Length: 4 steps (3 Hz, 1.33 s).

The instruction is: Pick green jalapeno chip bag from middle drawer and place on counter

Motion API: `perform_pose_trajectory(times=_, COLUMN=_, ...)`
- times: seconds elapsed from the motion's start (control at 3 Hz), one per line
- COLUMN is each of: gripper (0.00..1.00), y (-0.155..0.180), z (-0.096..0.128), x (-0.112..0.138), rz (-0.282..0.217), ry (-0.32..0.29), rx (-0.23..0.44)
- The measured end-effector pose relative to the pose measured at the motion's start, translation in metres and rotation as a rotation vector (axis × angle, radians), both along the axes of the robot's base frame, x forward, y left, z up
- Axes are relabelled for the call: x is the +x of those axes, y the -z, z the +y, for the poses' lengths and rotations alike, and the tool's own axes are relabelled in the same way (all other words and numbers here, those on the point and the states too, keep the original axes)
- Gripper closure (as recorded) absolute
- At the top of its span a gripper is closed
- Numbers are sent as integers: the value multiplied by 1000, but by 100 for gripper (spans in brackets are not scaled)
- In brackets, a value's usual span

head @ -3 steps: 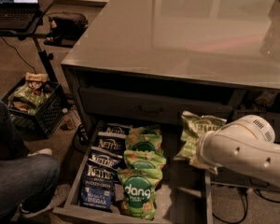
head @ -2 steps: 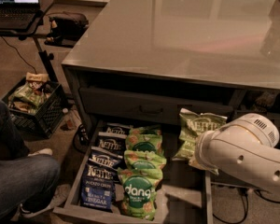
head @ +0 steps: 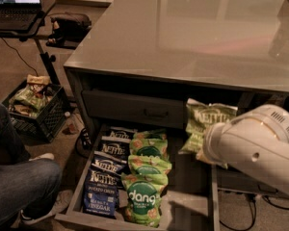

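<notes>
1. Green jalapeno chip bag (head: 208,123): olive-green, crinkly, white "Kettle" lettering. It is being held upright at centre right, above the drawer's right side and below the counter's front edge.
2. Gripper (head: 205,152): it is by the rounded, glossy white arm (head: 257,148) at lower right, beside the bag's lower right corner. It is clamped on the bag.
3. Middle drawer (head: 192,198): dark grey, shallow, standing open at lower centre, with its pale floor being left bare on the right.
4. Counter (head: 183,32): smooth, glossy grey, reflecting light, across the upper frame.
5. Dark blue Kettle bags (head: 103,177) and bright green dang bags (head: 145,196): two overlapping columns are being kept in the drawer's left half.
6. Black crate (head: 50,121) at the left edge; jeans-clad leg (head: 19,182) at lower left.
</notes>
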<state>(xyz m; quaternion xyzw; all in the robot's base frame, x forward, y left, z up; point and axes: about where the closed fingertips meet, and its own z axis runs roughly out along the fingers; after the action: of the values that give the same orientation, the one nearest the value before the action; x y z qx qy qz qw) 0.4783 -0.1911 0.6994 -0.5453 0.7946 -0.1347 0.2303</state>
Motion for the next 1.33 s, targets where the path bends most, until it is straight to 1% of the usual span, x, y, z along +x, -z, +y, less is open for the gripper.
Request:
perform_pose_trajectory(times=0.33, gripper=100, y=-43, z=-3, x=21, rz=-54, ry=-10, rx=-32)
perform_pose_trajectory(times=0.67, gripper=100, y=-79, z=-6, x=41, rz=-83, ry=-30, rx=-78)
perform_pose_trajectory(times=1.0, gripper=100, y=-84, z=-6, x=43, rz=-86, ry=-28, rx=-79)
perform_pose_trajectory(times=1.33, gripper=100, y=-99, z=-9, x=49, rz=-128, ry=-28, rx=-86)
